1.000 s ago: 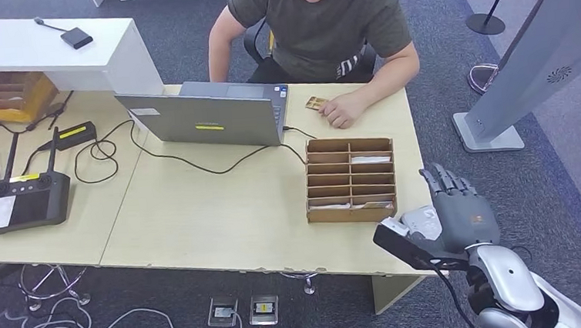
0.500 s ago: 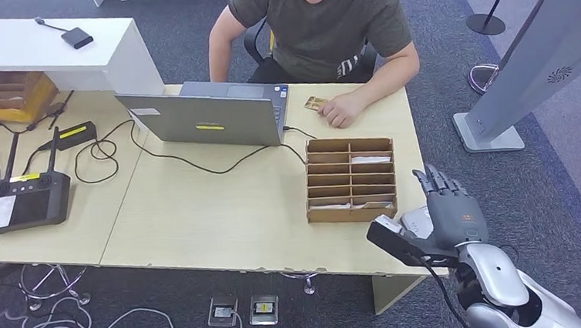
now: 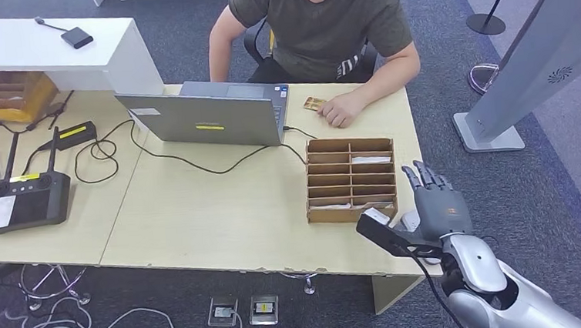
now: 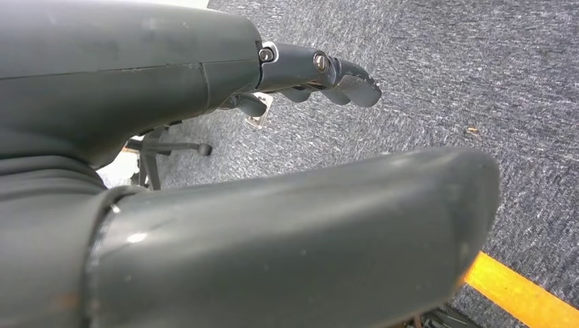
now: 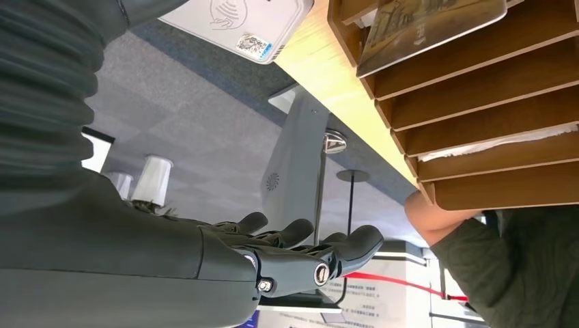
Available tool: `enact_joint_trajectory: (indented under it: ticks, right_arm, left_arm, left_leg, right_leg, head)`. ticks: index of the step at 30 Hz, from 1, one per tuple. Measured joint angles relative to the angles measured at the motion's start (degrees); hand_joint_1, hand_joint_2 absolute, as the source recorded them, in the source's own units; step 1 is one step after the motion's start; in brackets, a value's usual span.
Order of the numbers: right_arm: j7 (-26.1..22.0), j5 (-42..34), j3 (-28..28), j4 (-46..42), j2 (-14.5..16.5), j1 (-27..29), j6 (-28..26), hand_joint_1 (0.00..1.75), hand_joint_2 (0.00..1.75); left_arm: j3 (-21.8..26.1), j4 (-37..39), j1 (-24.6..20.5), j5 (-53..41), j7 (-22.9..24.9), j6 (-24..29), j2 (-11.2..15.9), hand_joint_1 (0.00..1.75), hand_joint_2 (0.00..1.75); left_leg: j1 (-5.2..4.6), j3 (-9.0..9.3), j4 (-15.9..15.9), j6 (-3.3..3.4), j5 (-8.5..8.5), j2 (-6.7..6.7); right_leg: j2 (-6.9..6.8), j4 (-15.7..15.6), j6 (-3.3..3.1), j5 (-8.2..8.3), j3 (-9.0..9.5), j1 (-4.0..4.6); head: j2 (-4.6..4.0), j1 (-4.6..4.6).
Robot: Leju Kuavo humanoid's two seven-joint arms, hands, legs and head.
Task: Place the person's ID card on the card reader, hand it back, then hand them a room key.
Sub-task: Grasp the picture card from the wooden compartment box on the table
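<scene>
Right hand (image 3: 437, 200) empty, fingers spread, at worktop's (image 3: 198, 217) near-right corner; small tan ID card (image 3: 315, 103) lies far-edge, beyond wooden slotted rack (image 3: 350, 178).

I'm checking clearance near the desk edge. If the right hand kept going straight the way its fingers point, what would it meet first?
Probably the person's forearm; the right hand points along the table's right edge, beside the wooden organizer. Depth is unclear.
</scene>
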Motion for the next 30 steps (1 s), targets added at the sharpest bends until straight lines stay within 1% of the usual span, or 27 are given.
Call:
enact_joint_trajectory:
  ticks: [30]
  right_arm:
    - [-0.4,1.2,1.4,5.5,2.6,-1.2,-1.8,0.0,1.75]
  left_arm:
    - [-0.5,0.0,0.0,-0.6,0.0,-0.2,0.0,0.0,0.0]
  left_leg:
    - [0.0,0.01,0.0,0.0,0.0,0.0]
  right_leg:
    - [0.0,0.0,0.0,0.0,0.0,0.0]
  head:
    - [0.0,0.0]
